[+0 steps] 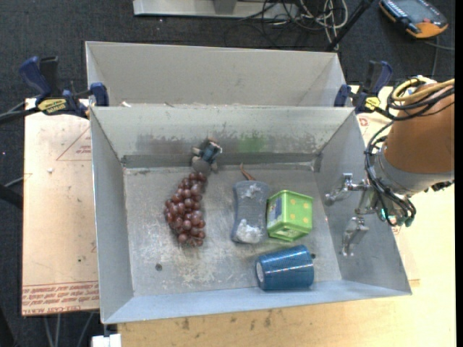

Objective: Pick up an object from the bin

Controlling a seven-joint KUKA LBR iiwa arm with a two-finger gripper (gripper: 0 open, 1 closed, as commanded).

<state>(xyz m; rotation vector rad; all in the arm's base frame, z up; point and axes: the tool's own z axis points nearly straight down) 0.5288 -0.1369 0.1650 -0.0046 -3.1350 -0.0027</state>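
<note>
The big grey bin is sitting in the middle, with slanting walls going down to a flat floor. The robot arm is reaching in over the right side, and its round orange part is hanging above the bin's right edge.

The gripper is hovering by the bin's right wall, just above where the wall is meeting the floor. Its two shiny fingers are spreading wide apart, one pointing toward the back and one toward the front. Nothing is sitting between them, so the gripper is holding nothing.

On the floor, a bunch of dark red grapes is lying on the left, well apart from the gripper. Next to the grapes, toward the right, a grey-blue sponge is lying flat. A blue cup is lying on its side near the front wall, below and to the left of the front finger, close to it but not touching it.

A green block with pale dots is sitting right beside the sponge and touching it. The block is the nearest thing to the open fingers. It is lying just to their left, level with the gap between them, with a bare strip of floor in between.

A small grey and blue thing is resting by the back wall, just above the grapes. It is too small to tell what it is.
</note>
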